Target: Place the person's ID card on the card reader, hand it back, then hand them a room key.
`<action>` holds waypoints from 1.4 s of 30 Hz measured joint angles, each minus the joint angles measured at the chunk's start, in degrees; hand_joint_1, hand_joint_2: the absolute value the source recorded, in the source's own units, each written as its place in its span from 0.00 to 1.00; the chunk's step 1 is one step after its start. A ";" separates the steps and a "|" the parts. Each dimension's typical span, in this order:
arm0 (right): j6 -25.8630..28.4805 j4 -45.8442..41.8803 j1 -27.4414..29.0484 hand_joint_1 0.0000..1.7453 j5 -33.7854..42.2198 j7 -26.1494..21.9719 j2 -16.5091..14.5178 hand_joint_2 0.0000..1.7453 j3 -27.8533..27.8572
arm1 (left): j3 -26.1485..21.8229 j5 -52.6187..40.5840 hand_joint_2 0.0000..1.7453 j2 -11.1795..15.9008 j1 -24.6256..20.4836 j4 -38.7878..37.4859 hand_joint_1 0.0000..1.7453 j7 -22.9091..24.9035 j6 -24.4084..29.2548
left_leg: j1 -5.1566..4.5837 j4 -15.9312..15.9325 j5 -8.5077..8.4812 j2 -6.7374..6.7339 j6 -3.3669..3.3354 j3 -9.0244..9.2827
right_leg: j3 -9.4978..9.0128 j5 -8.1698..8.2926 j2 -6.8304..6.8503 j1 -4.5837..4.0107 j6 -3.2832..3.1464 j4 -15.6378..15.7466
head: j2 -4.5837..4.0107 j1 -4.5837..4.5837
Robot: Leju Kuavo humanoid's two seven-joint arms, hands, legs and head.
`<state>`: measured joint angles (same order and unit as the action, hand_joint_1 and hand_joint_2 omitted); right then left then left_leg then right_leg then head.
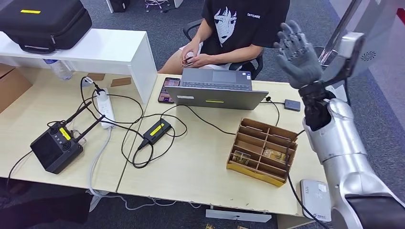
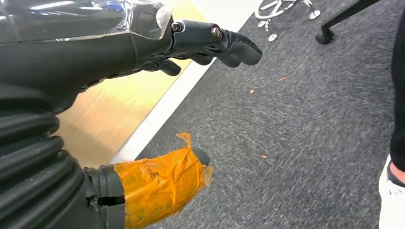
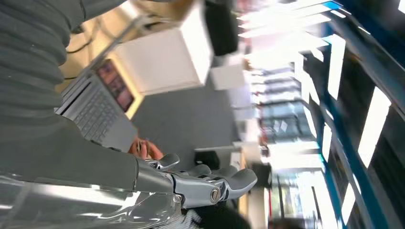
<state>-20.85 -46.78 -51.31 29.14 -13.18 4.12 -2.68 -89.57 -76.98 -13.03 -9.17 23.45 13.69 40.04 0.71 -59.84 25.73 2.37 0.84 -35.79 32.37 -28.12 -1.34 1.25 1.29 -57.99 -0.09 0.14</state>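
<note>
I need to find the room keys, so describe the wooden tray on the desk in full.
The tray looks like light brown wood or cardboard, rectangular, split by thin partitions into rows of open compartments. It lies flat and skewed near the desk's right edge, in front of the laptop. Two compartments on the near side hold small items, too unclear to identify; the two farthest hold thin, card-like items, and the others look empty. A black cable runs across its right end. No hand touches it.
</note>
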 joint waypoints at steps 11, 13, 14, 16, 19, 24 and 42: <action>-4.19 -15.24 22.65 0.00 20.07 4.34 -2.41 1.00 20.68 | 0.00 0.81 1.00 -0.11 0.20 0.00 0.00 -0.34 0.00 | 0.10 0.10 0.12 0.04 -0.07 -0.01 | -0.03 -0.11 0.06 -0.15 -0.05 0.03 | 0.00 0.00; -2.01 -23.06 28.32 0.00 21.92 5.63 -6.03 1.00 22.05 | 0.00 1.62 1.00 -0.20 0.25 0.00 0.00 0.03 0.01 | 0.12 0.15 0.16 0.05 0.00 0.00 | -0.01 -0.17 0.07 -0.17 -0.13 0.02 | 0.00 -0.01; -1.14 -26.72 30.91 0.00 22.26 6.06 -7.89 1.00 22.39 | 0.00 1.97 1.00 -0.25 0.26 0.00 0.00 0.18 0.01 | 0.13 0.18 0.18 0.03 0.03 0.01 | 0.01 -0.19 0.05 -0.17 -0.16 0.02 | 0.00 -0.03; -0.19 -32.51 34.69 0.00 22.37 6.46 -10.75 1.00 22.88 | 0.00 2.31 1.00 -0.32 0.26 0.01 0.00 0.31 0.02 | 0.13 0.22 0.19 0.01 0.07 0.01 | 0.06 -0.24 0.03 -0.17 -0.21 0.01 | 0.00 -0.03; 0.26 -38.09 37.67 0.00 22.56 6.54 -13.29 1.00 23.64 | 0.00 2.41 1.00 -0.39 0.33 0.01 0.00 0.43 0.02 | 0.14 0.24 0.18 -0.02 0.08 0.01 | 0.06 -0.29 0.02 -0.17 -0.22 0.01 | 0.00 0.01; 1.62 -44.73 41.01 0.00 21.77 6.13 -16.29 1.00 24.28 | 0.00 3.32 1.00 -0.43 0.34 0.05 0.00 0.61 0.02 | 0.10 0.23 0.19 -0.08 0.08 0.02 | 0.04 -0.27 0.00 -0.13 -0.20 0.02 | 0.00 0.00; 19.39 -65.81 51.82 0.00 28.47 0.29 -21.23 1.00 22.71 | 0.00 2.62 1.00 -1.46 0.77 0.33 0.00 2.96 0.02 | 0.10 0.23 0.23 -0.11 0.13 0.06 | 0.04 -0.26 -0.03 -0.13 -0.21 0.03 | 0.00 -0.01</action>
<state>-1.46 -112.59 0.50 57.61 -12.88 -17.11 20.03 -89.57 -74.36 -14.49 -8.40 23.78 16.65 40.06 0.80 -59.61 25.96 2.26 0.97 -35.73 32.41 -28.37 -1.37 1.12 1.07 -57.96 -0.09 0.13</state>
